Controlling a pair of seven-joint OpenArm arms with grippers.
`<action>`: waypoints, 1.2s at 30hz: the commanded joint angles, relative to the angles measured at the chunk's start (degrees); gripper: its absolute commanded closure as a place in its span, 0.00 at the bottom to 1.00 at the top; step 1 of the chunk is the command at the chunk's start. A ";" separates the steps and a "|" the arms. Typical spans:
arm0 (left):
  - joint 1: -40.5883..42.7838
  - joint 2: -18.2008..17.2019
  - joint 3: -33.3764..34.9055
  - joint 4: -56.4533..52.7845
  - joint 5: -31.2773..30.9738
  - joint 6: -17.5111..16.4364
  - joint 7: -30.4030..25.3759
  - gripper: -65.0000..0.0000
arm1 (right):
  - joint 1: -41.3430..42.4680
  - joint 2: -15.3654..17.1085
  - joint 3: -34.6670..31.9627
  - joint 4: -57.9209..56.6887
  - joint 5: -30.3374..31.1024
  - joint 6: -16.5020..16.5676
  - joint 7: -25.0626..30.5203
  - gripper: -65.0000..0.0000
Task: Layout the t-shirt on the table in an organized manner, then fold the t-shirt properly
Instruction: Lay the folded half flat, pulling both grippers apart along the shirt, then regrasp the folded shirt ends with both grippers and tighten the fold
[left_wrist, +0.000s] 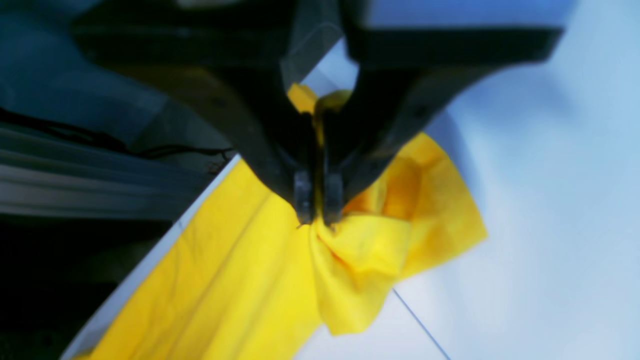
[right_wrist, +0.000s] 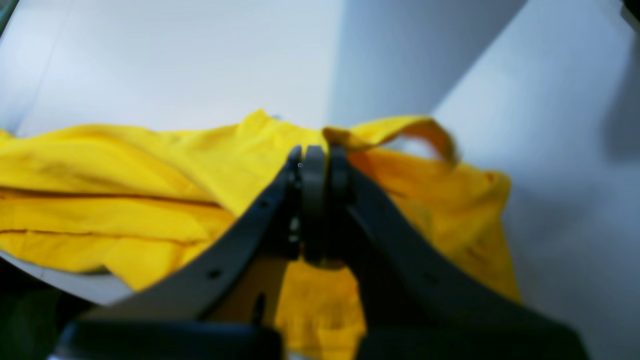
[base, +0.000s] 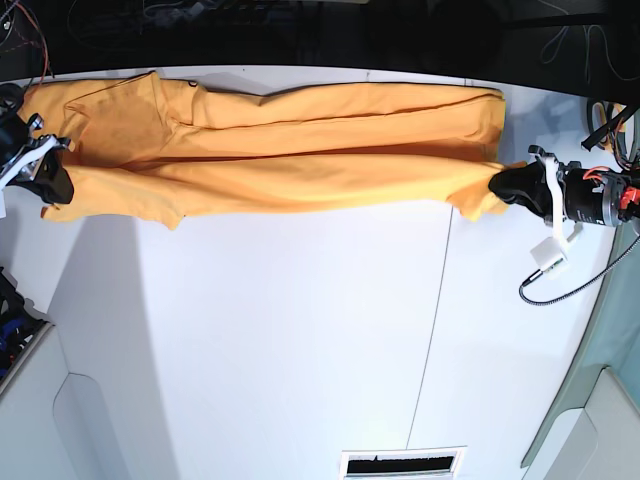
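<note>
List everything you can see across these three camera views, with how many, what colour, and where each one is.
t-shirt: one, orange in the base view and yellow in the wrist views, stretched along the far side of the table between the grippers
table: one, white, under the t-shirt
seam: one, thin and dark, across the table on the base view's right
slot: one, black with a pale frame, at the base view's bottom edge
left gripper: one, black, shut on the t-shirt, base view's right
right gripper: one, black, shut on the t-shirt, base view's left
</note>
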 joint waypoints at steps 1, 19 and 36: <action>-0.02 -1.33 -0.48 0.74 -1.11 -0.49 0.24 1.00 | -0.98 0.35 0.50 1.07 0.85 0.24 0.83 1.00; 4.17 -0.37 -1.42 0.72 -0.68 -0.49 -0.20 0.58 | -4.63 -8.48 0.92 -3.15 -3.98 -0.94 -0.72 0.63; 15.91 13.75 -29.66 0.31 8.55 0.37 -9.25 0.42 | -1.97 -8.50 11.96 6.36 3.76 0.37 -2.01 1.00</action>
